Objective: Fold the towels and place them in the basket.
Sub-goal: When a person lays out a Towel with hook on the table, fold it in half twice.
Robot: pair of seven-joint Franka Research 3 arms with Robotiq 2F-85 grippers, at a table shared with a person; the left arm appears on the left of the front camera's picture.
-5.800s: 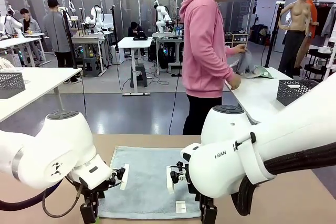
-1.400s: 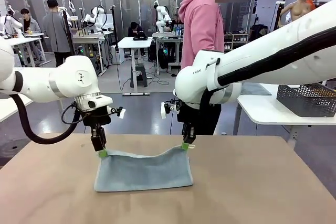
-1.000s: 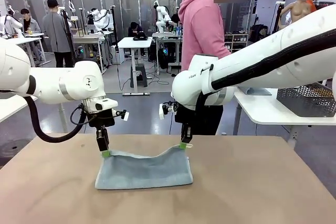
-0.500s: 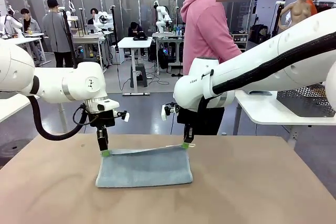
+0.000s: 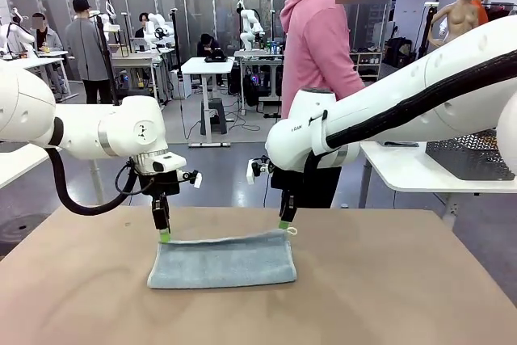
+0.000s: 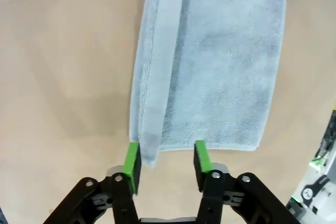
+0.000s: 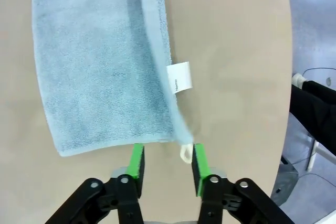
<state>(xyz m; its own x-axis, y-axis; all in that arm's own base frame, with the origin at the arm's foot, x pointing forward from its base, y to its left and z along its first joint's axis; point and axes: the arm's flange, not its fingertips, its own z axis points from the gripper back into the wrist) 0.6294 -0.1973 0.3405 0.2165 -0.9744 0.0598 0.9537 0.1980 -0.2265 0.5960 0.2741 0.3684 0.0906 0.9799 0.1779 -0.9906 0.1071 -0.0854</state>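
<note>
A light blue-grey towel (image 5: 220,262) lies folded in half on the brown table (image 5: 388,288), its doubled edge on the near side. My left gripper (image 5: 165,236) hovers just over its far left corner and my right gripper (image 5: 283,225) over its far right corner. In the left wrist view the left gripper (image 6: 166,160) is open, with the towel (image 6: 215,61) corner lying loose between the pads. The right gripper (image 7: 167,162) is open too; the towel (image 7: 100,61) and its white loop (image 7: 185,153) lie free beside one pad. A dark wire-mesh basket (image 5: 475,156) stands on the white side table.
A person in a pink hoodie (image 5: 319,46) stands at the far side, turned toward the white side table (image 5: 404,169) on the right. A white label (image 7: 179,77) sticks out from the towel's edge. Bare tabletop surrounds the towel.
The far edge of the towel, held up at both corners, has come down toward the lower layer but is not yet flat on it. Both grippers have opened and let the corners go.
</note>
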